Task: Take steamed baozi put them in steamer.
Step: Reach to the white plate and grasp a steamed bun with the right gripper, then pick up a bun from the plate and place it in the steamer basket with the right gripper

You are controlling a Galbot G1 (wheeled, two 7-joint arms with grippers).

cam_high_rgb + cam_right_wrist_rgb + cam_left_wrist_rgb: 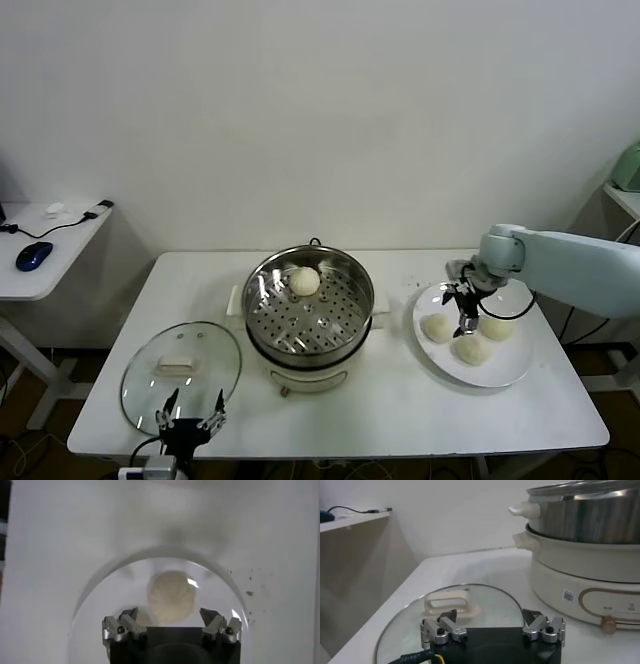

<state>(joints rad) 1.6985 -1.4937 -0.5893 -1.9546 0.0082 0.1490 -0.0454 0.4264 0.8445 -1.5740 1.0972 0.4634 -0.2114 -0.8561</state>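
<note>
One baozi (305, 281) sits in the steamer (310, 345); three wait on the plate (500, 375) under the right pincer (466, 312), spread wide and empty.

Four baozi (304, 281), one steamer (309, 312)

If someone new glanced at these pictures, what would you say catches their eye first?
Probably the shiny steamer at the table's centre, with one baozi already on its perforated tray. Next, the right gripper, open, poised over the white plate holding three more buns on the robot's right. The glass lid lies flat on the left, by the idle left gripper.
</note>
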